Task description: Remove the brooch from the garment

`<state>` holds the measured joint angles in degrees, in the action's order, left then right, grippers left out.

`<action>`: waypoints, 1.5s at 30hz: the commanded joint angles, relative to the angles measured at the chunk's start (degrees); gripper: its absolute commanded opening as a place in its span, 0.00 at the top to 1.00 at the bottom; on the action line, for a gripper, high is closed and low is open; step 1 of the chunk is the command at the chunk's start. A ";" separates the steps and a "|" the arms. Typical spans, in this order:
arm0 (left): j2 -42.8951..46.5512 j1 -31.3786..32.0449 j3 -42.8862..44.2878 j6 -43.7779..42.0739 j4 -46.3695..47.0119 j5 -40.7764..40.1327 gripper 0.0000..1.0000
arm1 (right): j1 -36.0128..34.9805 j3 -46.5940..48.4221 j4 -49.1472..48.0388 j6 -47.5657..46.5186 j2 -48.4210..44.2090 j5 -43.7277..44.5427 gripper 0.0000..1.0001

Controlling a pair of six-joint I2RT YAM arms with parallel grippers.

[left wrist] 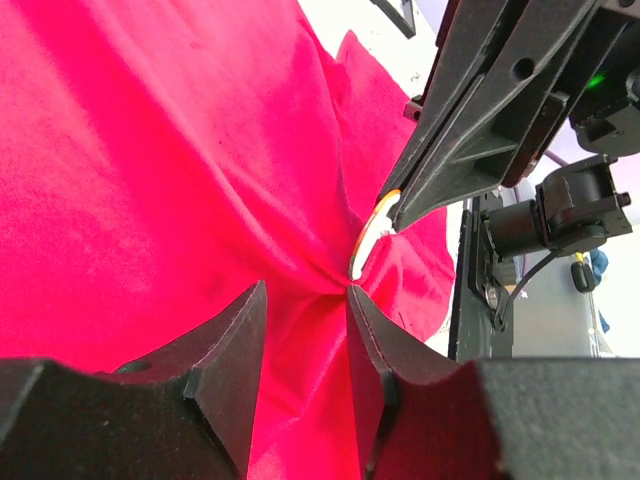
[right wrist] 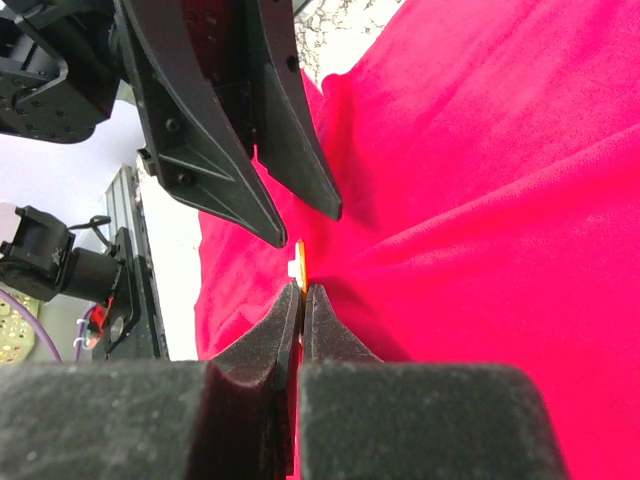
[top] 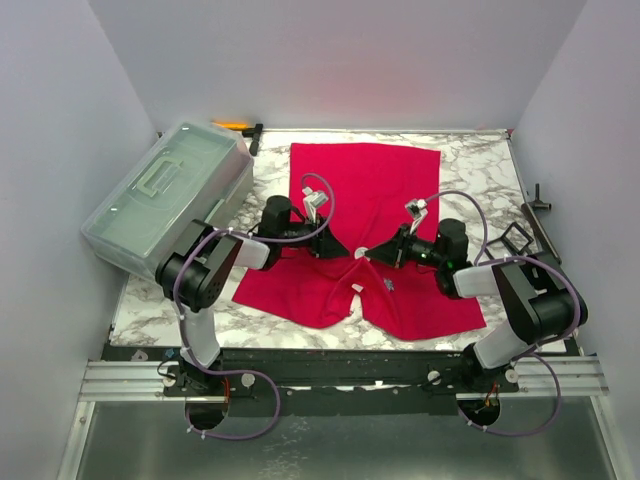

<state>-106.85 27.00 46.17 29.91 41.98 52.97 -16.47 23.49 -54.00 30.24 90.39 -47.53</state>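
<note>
The red garment (top: 370, 185) lies spread on the marble table, with a small white label (top: 356, 288) at its neck. The brooch (right wrist: 300, 262), a thin disc seen edge-on with an orange and white rim, sits on a pulled-up peak of the cloth; it also shows in the left wrist view (left wrist: 368, 238). My right gripper (right wrist: 302, 290) is shut on the brooch's edge. My left gripper (left wrist: 306, 290) is open, with its jaws just short of the brooch. In the top view the two grippers meet tip to tip, left (top: 338, 249) and right (top: 370, 254).
A clear plastic lidded box (top: 165, 195) stands at the table's left. A small orange and black tool (top: 238, 125) lies at the back edge. Black fixtures (top: 520, 238) sit at the table's right edge.
</note>
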 commanded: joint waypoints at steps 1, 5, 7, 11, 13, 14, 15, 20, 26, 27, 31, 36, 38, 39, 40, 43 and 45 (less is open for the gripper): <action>-2.03 1.19 0.81 0.93 4.19 3.03 0.61 | 0.12 -0.63 -2.43 0.24 0.82 -2.31 0.99; -2.35 1.99 0.72 0.94 4.84 3.29 0.61 | 0.17 -0.42 -2.25 0.10 1.35 -2.79 0.99; -2.66 2.43 0.53 1.31 5.80 3.70 0.62 | 0.12 -0.37 -2.13 0.05 1.69 -2.94 0.99; -3.45 3.03 0.41 2.21 7.63 3.91 0.64 | 0.13 -0.37 -2.29 -0.01 1.95 -3.98 0.99; -3.66 3.05 0.50 2.23 7.89 3.66 0.66 | 0.13 -0.44 -2.88 0.32 2.07 -4.45 0.99; -3.85 3.14 0.61 2.33 8.00 3.67 0.68 | 0.12 -0.46 -3.12 0.43 2.07 -4.63 0.99; -3.96 3.14 0.70 2.47 8.08 3.62 0.69 | 0.12 -0.46 -3.21 0.52 2.12 -4.73 0.99; -4.29 3.14 0.79 2.70 8.56 3.60 0.74 | 0.12 -0.37 -3.40 0.86 2.59 -5.77 0.99; -4.00 3.41 0.94 1.50 8.82 5.31 0.85 | 0.12 0.11 -3.25 0.67 2.85 -7.26 0.99; -3.77 3.45 0.86 1.24 8.82 5.72 0.89 | 0.16 0.16 -3.05 0.55 2.68 -7.47 0.99; -3.05 3.67 0.22 0.31 8.89 7.18 1.00 | 0.12 0.89 -0.65 -0.74 1.99 -8.05 0.99; -2.12 3.67 -0.64 -2.48 7.96 8.23 1.00 | 0.34 3.24 7.85 -6.82 0.61 -9.68 0.85; -1.33 3.67 -0.64 -5.46 5.14 7.96 1.00 | 0.38 5.04 14.09 -10.72 0.16 -10.20 0.80; -0.94 3.71 -0.49 -7.37 3.35 7.98 1.00 | 0.56 5.77 16.36 -12.71 -0.10 -10.31 0.78; -0.58 3.75 -0.42 -8.79 2.03 8.03 1.00 | 0.60 6.50 18.77 -14.46 -0.41 -10.50 0.75; 0.68 3.83 0.32 -14.68 -4.46 8.44 1.00 | 0.81 8.67 25.39 -20.57 -1.35 -10.86 0.70; 1.46 4.10 0.98 -18.89 -9.00 8.80 1.00 | 0.91 10.31 29.49 -24.16 -1.28 -11.52 0.69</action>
<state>-108.51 30.48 46.17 22.65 43.22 58.81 -16.01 30.46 -35.99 16.29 90.43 -56.25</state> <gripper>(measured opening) 0.009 0.302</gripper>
